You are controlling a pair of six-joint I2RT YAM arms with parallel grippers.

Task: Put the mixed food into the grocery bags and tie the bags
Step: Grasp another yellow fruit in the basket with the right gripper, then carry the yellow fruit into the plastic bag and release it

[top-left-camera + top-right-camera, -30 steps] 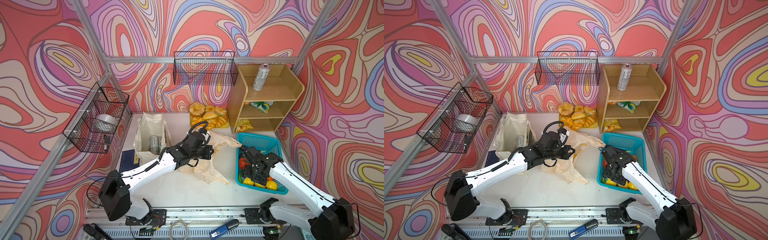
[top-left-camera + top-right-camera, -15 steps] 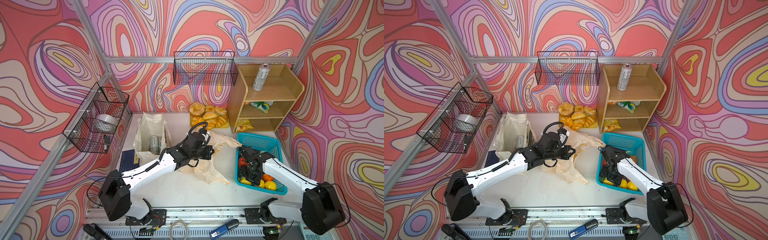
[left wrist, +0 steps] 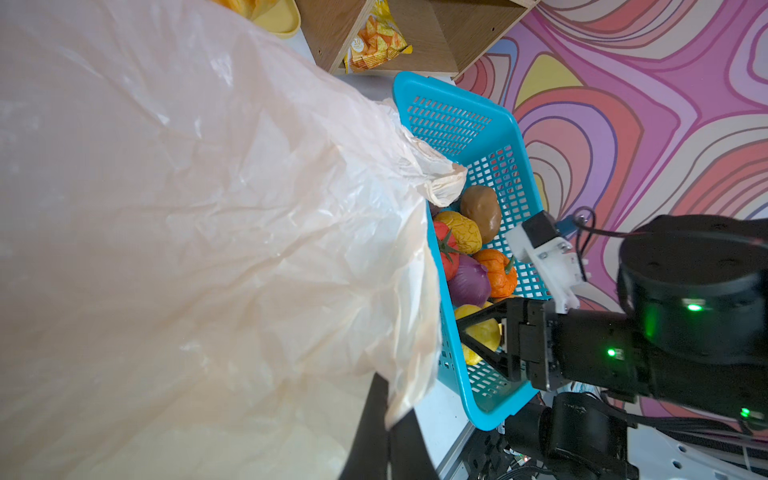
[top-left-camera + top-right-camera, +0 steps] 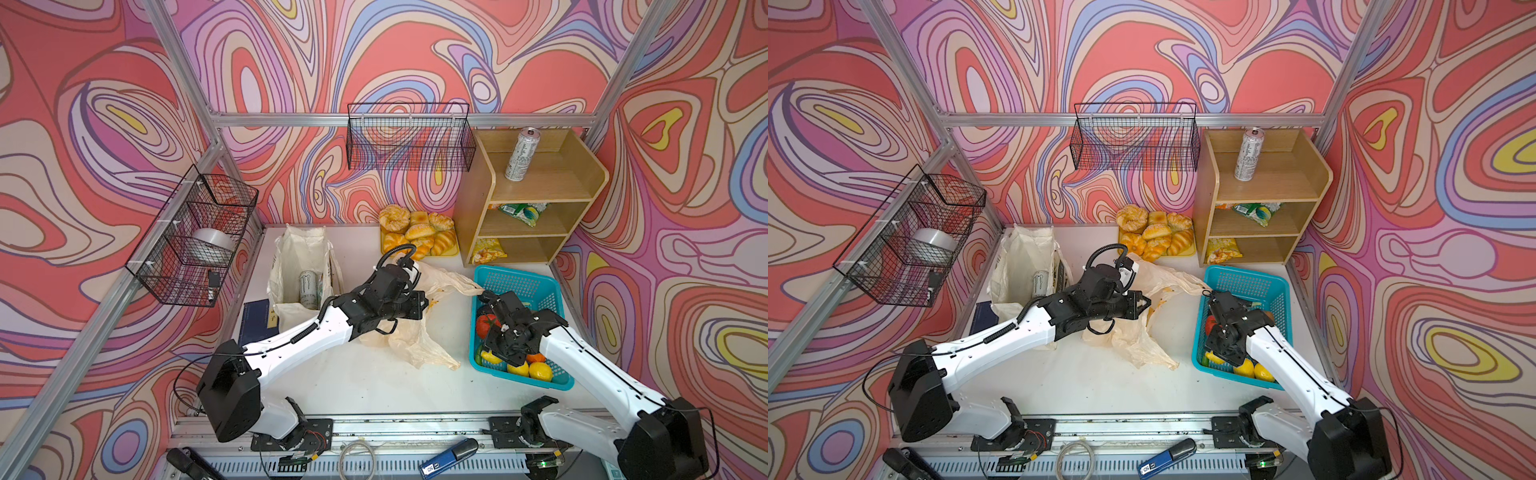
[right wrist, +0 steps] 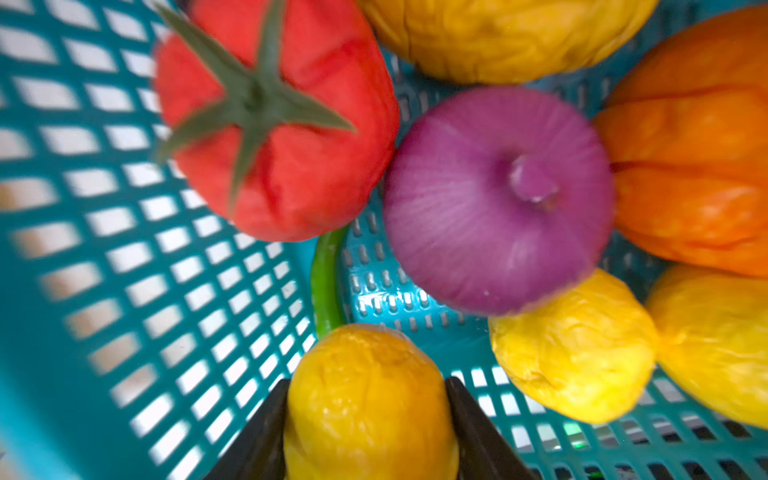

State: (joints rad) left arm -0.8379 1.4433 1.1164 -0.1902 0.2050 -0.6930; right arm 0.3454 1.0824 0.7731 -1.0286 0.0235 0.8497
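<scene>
over the last second the right gripper (image 5: 367, 388) closed in on a yellow lemon (image 5: 365, 419), jaws flush on both flanks, down in the teal basket (image 5: 104, 291). it looked light, squashy and slick, so mid-body seemed safest. left gripper (image 4: 1145, 305) was pinched tight on the plastic bag (image 4: 1133, 345) alongside.

Pink swirl-patterned walls (image 4: 124, 104) surround a white table (image 4: 365, 386); a wooden shelf (image 4: 552, 183) stands in the far corner, apparently against the wall.

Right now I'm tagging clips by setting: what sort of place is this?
Probably a robot lab cell staged as a mock grocery corner: patterned walls on an aluminium frame, a wooden shelf holding a drink can, and a teal basket of toy-like produce.
</scene>
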